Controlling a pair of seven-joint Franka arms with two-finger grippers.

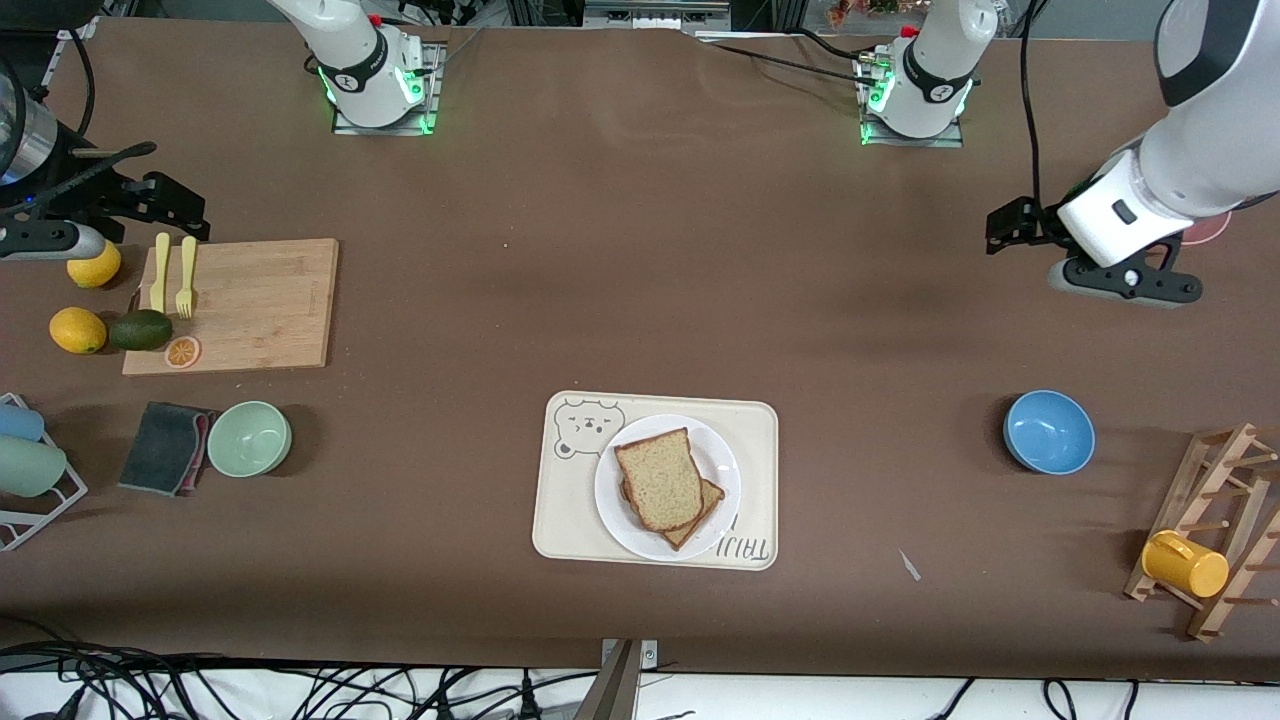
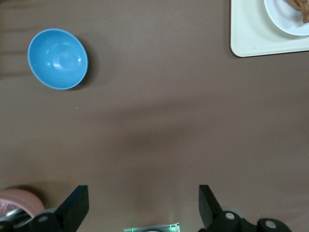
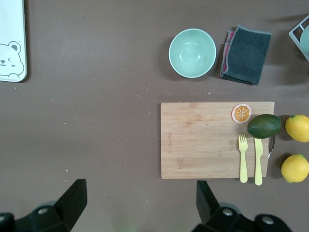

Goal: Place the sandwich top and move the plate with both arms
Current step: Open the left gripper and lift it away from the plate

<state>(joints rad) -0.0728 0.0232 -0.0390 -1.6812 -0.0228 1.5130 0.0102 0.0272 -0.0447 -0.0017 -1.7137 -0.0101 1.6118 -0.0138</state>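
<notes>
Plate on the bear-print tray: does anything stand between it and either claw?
Nothing visible does. Bare tabletop lies between the plate and both open claws: left claw near the blue bowl, right claw by the cutting board.

Brown table (image 1: 640, 280); tray (image 1: 570, 520); bowls (image 1: 1048, 431); board (image 1: 260, 300)

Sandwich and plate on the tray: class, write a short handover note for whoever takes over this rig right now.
Left gripper: open, holding nothing, over bare table near the blue bowl.
Right gripper: open, holding nothing, by the cutting board.
Sandwich top already lies on the lower slice, slightly askew, on the plate, which sits on the bear-print tray.
Left to do: nothing.
</notes>
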